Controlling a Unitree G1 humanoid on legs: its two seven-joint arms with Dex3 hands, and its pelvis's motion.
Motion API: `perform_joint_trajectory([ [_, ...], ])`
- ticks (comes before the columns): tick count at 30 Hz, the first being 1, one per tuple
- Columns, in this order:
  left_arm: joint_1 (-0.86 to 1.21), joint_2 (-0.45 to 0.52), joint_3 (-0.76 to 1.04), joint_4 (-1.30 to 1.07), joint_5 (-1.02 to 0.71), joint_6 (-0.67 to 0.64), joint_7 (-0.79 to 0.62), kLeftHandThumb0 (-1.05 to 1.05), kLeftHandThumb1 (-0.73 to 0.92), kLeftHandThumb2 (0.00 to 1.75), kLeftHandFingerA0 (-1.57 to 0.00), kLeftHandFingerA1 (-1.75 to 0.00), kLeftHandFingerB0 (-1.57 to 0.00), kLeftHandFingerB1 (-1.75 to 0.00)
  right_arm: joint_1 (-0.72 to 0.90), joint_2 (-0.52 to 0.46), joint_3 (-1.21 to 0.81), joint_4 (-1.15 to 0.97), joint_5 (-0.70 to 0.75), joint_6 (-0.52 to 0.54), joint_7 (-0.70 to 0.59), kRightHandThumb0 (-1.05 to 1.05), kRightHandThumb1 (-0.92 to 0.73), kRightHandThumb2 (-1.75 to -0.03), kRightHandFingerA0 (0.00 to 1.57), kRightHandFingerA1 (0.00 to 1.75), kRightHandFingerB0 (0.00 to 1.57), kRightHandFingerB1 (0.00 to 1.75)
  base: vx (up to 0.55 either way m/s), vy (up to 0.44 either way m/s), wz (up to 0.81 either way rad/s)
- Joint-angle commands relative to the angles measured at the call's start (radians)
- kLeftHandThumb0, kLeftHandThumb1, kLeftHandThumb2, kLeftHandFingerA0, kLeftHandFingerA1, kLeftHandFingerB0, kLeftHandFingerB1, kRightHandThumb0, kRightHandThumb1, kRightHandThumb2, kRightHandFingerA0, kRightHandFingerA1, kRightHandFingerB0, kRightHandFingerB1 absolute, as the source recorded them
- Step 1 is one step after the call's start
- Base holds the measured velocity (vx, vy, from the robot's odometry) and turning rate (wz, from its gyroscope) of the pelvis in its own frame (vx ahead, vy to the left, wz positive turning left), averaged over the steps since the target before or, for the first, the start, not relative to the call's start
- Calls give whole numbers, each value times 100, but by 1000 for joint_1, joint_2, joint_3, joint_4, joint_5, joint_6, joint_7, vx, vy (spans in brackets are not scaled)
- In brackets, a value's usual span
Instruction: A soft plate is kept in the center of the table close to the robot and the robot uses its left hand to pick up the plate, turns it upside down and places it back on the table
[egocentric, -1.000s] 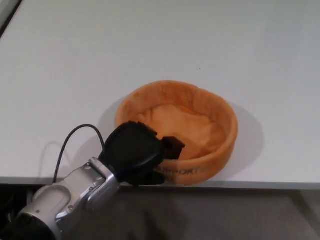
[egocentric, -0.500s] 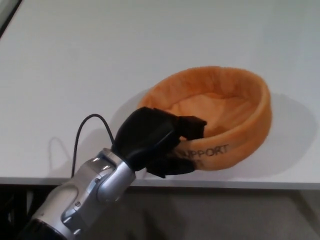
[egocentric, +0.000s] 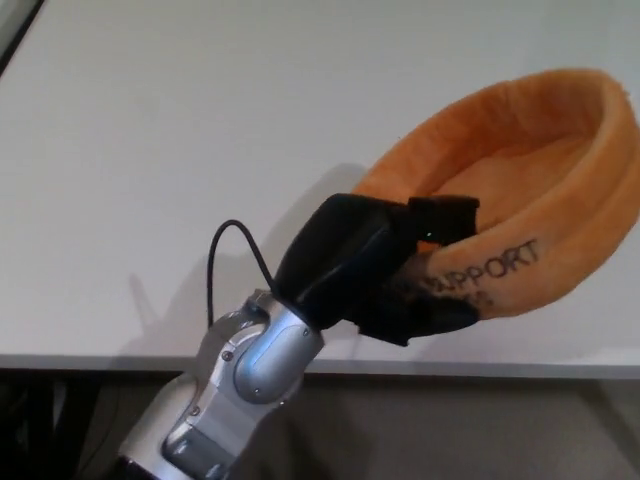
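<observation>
The left hand (egocentric: 385, 270) pinches the near rim of the plate (egocentric: 520, 190), covering part of its printed lettering. The plate, a soft, fuzzy orange ring-walled bowl shape, hangs tilted above the white counter (egocentric: 180, 130), its right edge cropped.

Fuzzy orange cloth plate (egocentric: 540, 190), matt black plastic left hand (egocentric: 375, 265), smooth white table (egocentric: 200, 130)

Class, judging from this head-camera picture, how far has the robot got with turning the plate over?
Done: the left hand is shut on the near rim of the orange soft plate. In hand: the plate appears raised above the white table, opening upward. Left: turning it upside down and setting it back.
</observation>
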Motion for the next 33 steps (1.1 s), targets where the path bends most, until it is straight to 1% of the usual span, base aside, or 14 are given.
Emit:
perform_joint_trajectory([
  [1, 37, -353, 455, -238, -1432, 419, -22, -35, 62, 64, -95, -175, -72, -175, 22, -50, -11, -1, -51, 20, -13, -81, -73, -88, 20, 46, 0, 8, 0, 0, 0],
  [6, 87, -418, 529, -210, -1525, 355, 39, -33, 65, 62, -96, -175, -71, -175, 29, -49, -13, -12, -50, 27, -17, -80, -91, -68, 26, 40, 0, 10, 0, 0, 0],
  [7, 90, -437, 552, -208, -1543, 329, 88, -31, 62, 63, -95, -175, -72, -175, 26, -51, -13, -10, -47, 29, -14, -92, -81, -110, 20, 51, 0, 3, 0, 0, 0],
  [10, 83, -456, 628, -179, -1618, 282, 119, -34, 64, 64, -94, -175, -69, -175, 27, -52, -12, -16, -49, 39, -19, -89, -78, -109, 23, 52, 0, 7, 0, 0, 0],
  [11, 76, -459, 647, -171, -1634, 270, 124, -33, 64, 64, -94, -175, -69, -175, 28, -52, -12, -18, -48, 38, -18, -80, -91, -67, 24, 39, 0, 7, 0, 0, 0],
  [13, 43, -474, 692, -149, -1629, 206, 170, -34, 66, 63, -94, -175, -67, -175, 23, -52, -12, -11, -47, 37, -18, -81, -91, -67, 24, 39, 0, 7, 0, 0, 0],
  [14, 28, -484, 713, -139, -1626, 173, 195, -34, 66, 62, -97, -175, -66, -175, 22, -48, -10, -8, -48, 36, -19, -91, -80, -109, 23, 52, 0, 4, 0, 0, 0],
  [18, 39, -498, 750, -90, -1625, 176, 157, -41, 74, 64, -100, -175, -70, -175, 34, -45, -13, -13, -43, 40, -19, -87, -76, -109, 24, 53, 0, 8, 0, 0, 0],
  [19, 40, -501, 758, -85, -1616, 175, 173, -40, 74, 62, -100, -175, -71, -175, 32, -46, -11, -10, -40, 38, -14, -80, -91, -67, 25, 40, 0, 5, 0, 0, 0],
  [21, 36, -508, 788, -61, -1614, 166, 199, -53, 50, 88, -122, -149, -99, -137, 29, -48, -9, -5, -52, 31, -17, -81, -91, -68, 25, 40, 0, 5, 0, 0, 0],
  [22, 33, -508, 799, -56, -1618, 164, 200, -41, 69, 62, -97, -175, -67, -175, 30, -47, -8, -6, -54, 32, -20, -81, -91, -67, 25, 40, 0, 5, 0, 0, 0],
  [29, -11, -497, 874, -19, -1637, 155, 219, -57, 68, 67, -104, -175, -77, -175, 37, -38, -9, 1, -41, 32, -14, -76, -92, -73, 21, 40, 0, 0, 0, 0, 0],
  [30, -20, -497, 886, -16, -1647, 150, 231, -65, 53, 93, -130, -154, -106, -142, 36, -37, -8, 3, -38, 35, -12, -89, -84, -112, 14, 49, 0, 4, 0, 0, 0],
  [33, -40, -492, 910, -1, -1629, 155, 256, -60, 68, 66, -102, -175, -75, -175, 38, -38, -7, -12, -38, 51, -21, -78, -75, -95, 16, 47, 0, 0, 0, 0, 0],
])
